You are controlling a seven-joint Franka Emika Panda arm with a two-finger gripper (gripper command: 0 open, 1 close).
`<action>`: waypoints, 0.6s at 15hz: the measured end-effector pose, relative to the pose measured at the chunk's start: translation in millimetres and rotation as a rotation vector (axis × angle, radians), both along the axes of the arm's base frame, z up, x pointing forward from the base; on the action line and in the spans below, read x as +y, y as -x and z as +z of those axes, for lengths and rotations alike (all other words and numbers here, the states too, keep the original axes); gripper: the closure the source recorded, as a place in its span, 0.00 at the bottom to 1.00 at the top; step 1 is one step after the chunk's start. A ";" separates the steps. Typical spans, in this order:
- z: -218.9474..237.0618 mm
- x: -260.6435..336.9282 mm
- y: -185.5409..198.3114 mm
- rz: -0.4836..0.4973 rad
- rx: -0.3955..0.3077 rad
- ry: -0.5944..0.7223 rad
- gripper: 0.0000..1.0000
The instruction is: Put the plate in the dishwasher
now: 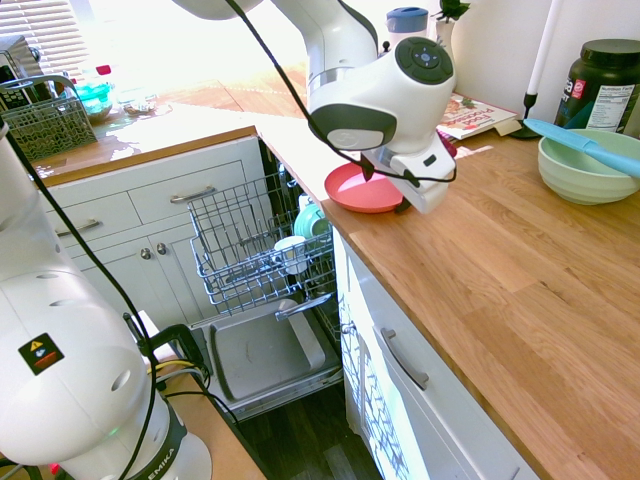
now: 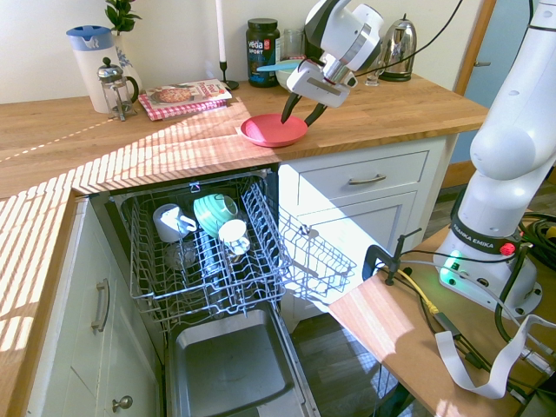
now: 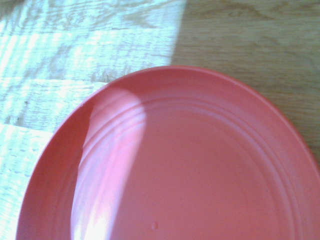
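The coral-red plate [image 1: 358, 190] [image 2: 272, 130] lies flat on the wooden counter near its front edge, right above the open dishwasher [image 2: 217, 261]. It fills most of the wrist view, where only a strip on the plate's left is in sunlight. My gripper [image 2: 299, 114] hangs open just above the plate's right rim, one finger on either side of the edge, holding nothing. The dishwasher's door [image 1: 262, 352] is dropped flat and its upper wire rack [image 1: 245, 240] is pulled out.
A teal cup [image 2: 215, 211] and white mugs [image 2: 233, 234] sit in the rack. On the counter are a pale green bowl [image 1: 585, 165] with a blue spatula, a dark jar [image 1: 603, 80], a book [image 2: 182, 94], a French press [image 2: 115, 87] and a kettle [image 2: 400, 39].
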State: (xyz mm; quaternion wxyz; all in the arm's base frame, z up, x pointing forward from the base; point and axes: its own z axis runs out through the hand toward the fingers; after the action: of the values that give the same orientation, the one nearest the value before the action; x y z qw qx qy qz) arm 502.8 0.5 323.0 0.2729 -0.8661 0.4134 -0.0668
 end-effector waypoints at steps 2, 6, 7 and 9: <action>-1.3 3.5 -5.6 0.006 0.000 -0.001 1.00; -4.7 4.2 -6.8 0.012 0.009 -0.002 1.00; -5.3 3.3 -6.8 0.014 0.012 -0.001 1.00; -5.8 3.0 -7.5 0.016 0.014 -0.002 1.00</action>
State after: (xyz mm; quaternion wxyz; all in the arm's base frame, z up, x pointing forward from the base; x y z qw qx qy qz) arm 510.4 3.5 317.2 0.2713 -0.8696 0.4085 -0.0583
